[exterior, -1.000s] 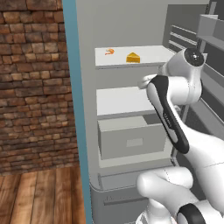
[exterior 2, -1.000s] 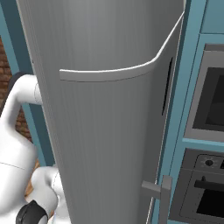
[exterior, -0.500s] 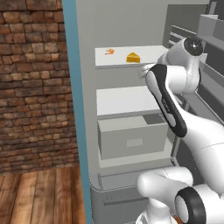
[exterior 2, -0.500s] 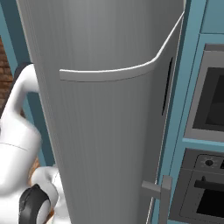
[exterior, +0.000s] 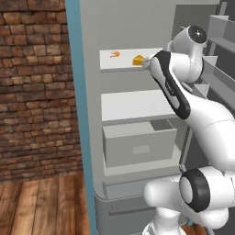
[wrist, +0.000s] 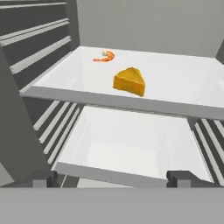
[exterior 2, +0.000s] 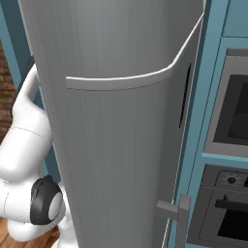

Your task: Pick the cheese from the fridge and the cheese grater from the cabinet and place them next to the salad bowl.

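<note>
hand [wrist: 111,178] open — short of cheese [wrist: 129,81] | fingertips [wrist: 183,178] edge-cropped

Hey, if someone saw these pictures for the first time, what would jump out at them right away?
Probably the orange cheese sitting alone on the fridge's white top shelf, with a tiny shrimp just behind it. Next, the white arm reaching up toward that shelf, its claw open short of the cheese.
</note>
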